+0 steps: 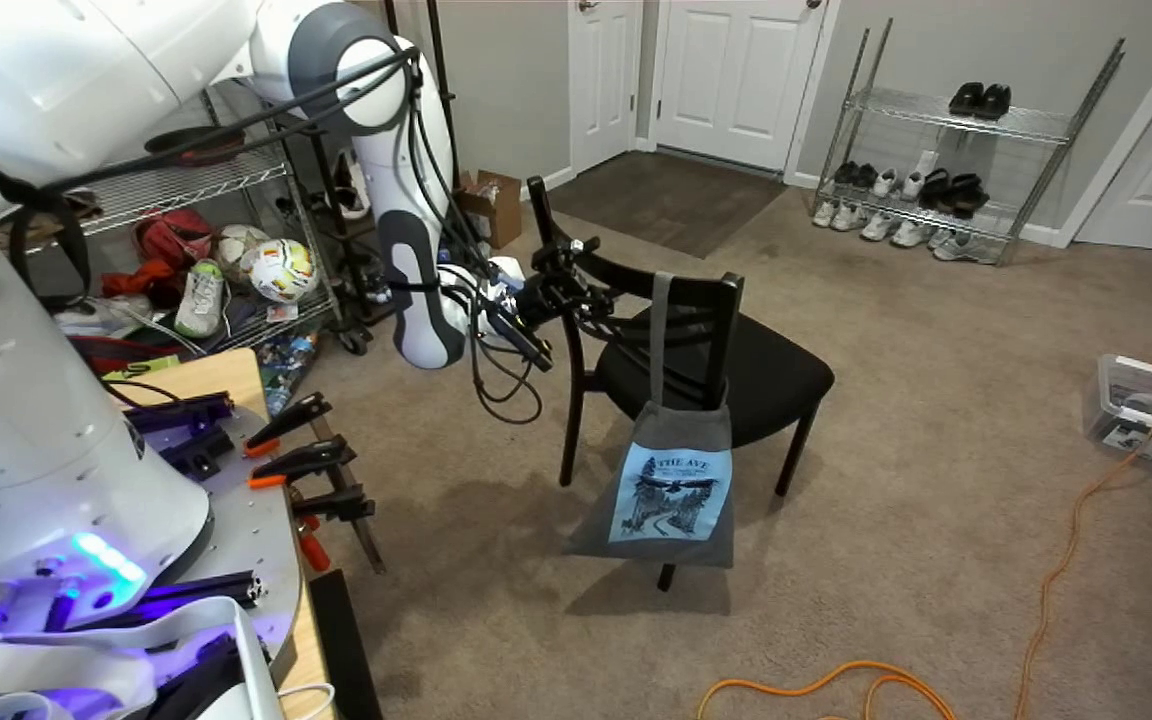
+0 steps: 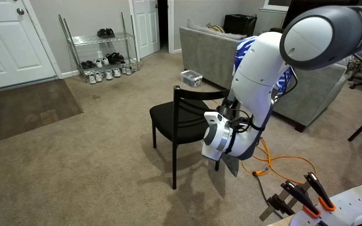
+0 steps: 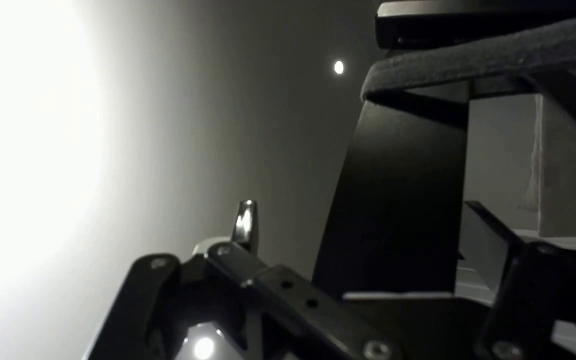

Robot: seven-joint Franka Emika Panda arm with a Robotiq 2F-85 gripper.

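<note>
I found my tool (image 3: pixel 363 220) spread, its fingers (image 3: pixel 245 225) well apart, with the top rail (image 3: pixel 398 190) of a black chair (image 1: pixel 756 370) showing between them in the wrist view; whether the two touched, I could not confirm. The gray and light-blue bag (image 1: pixel 676 495) hung by its strap (image 1: pixel 659 340) from that rail, off the counter (image 1: pixel 231 375) and out past the edge holding the clamps (image 1: pixel 301 459). The chair stood on the carpet (image 1: pixel 886 560), its back toward that same edge. Beyond the counter's wooden corner, a wire shelf (image 1: pixel 246 178) held a white ball (image 1: pixel 281 270). An orange cord (image 1: pixel 866 664) lay on the carpet past the clamped edge.
</note>
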